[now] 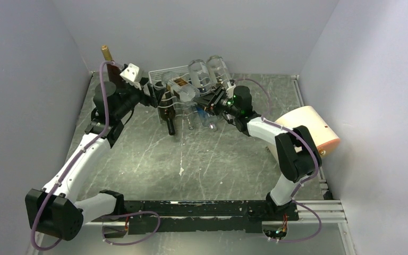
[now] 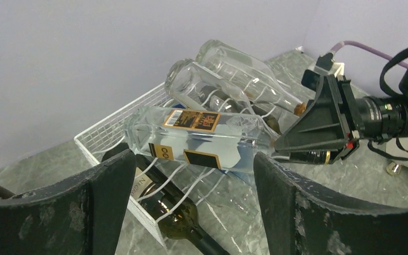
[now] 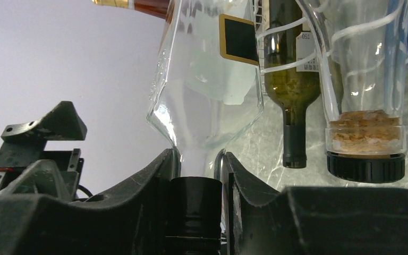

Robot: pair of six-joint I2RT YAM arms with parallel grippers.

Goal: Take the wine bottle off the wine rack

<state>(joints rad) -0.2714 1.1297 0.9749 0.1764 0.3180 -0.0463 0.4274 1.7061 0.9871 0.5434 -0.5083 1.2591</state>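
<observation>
Clear wine bottle (image 2: 202, 141), label partly "CO", neck tight in right jaws; left jaws apart.

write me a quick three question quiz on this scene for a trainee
1. True or false: the right fingers are shut on the neck of the clear square bottle.
2. The left fingers are: A) open, B) shut on a cork, C) shut on a cable.
3. What does the dark green bottle lie in?
Key: 1 true; 2 A; 3 the white wire rack.
</observation>
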